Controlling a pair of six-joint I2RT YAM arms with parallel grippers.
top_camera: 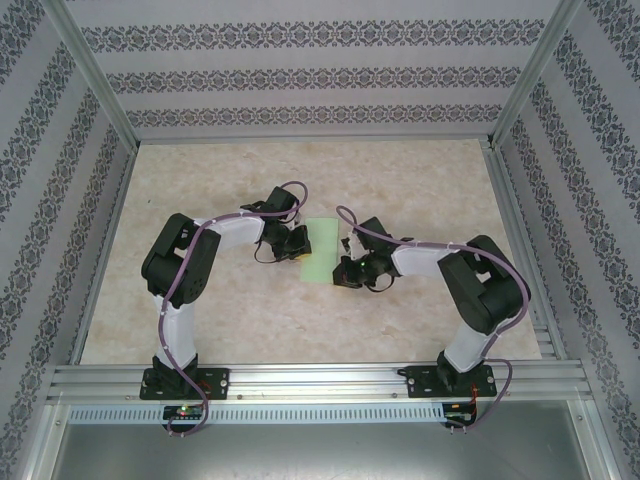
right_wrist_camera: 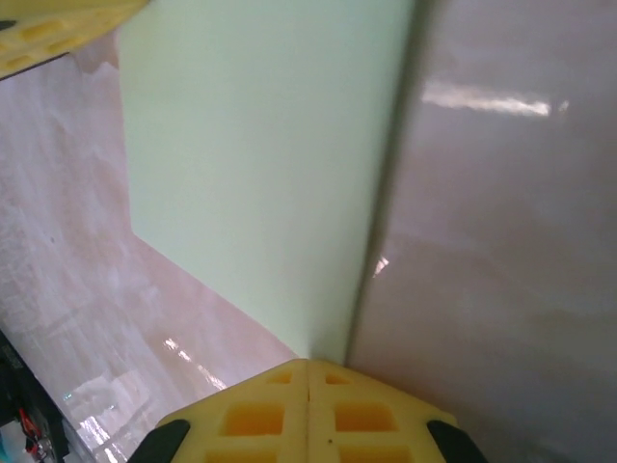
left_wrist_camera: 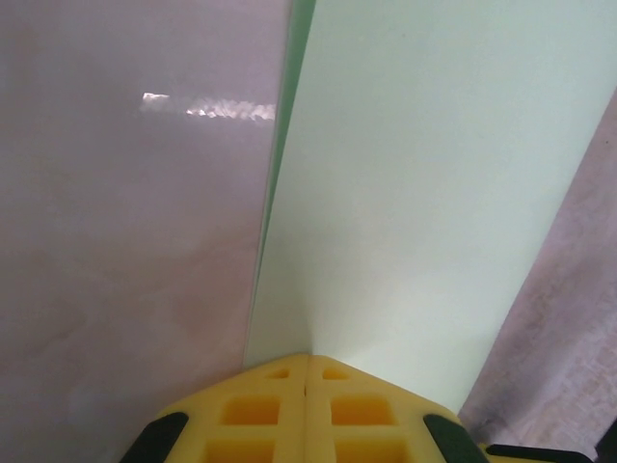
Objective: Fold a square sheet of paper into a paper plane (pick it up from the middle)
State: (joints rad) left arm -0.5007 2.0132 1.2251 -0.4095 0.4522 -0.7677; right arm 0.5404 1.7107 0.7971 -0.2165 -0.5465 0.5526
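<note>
The pale green sheet of paper shows as a narrow upright strip on the table between the two arms. My left gripper is at its left edge and my right gripper at its lower right corner. In the left wrist view the yellow fingers are pressed together, and the paper runs out from the gripper tips, with a darker fold edge on its left. In the right wrist view the gripper is shut on the paper's near corner. The left arm's yellow finger sits at the paper's left edge.
The table is a pale marbled surface with patterned walls on three sides. An aluminium rail carrying both arm bases runs along the near edge. Cables loop over each arm near the paper.
</note>
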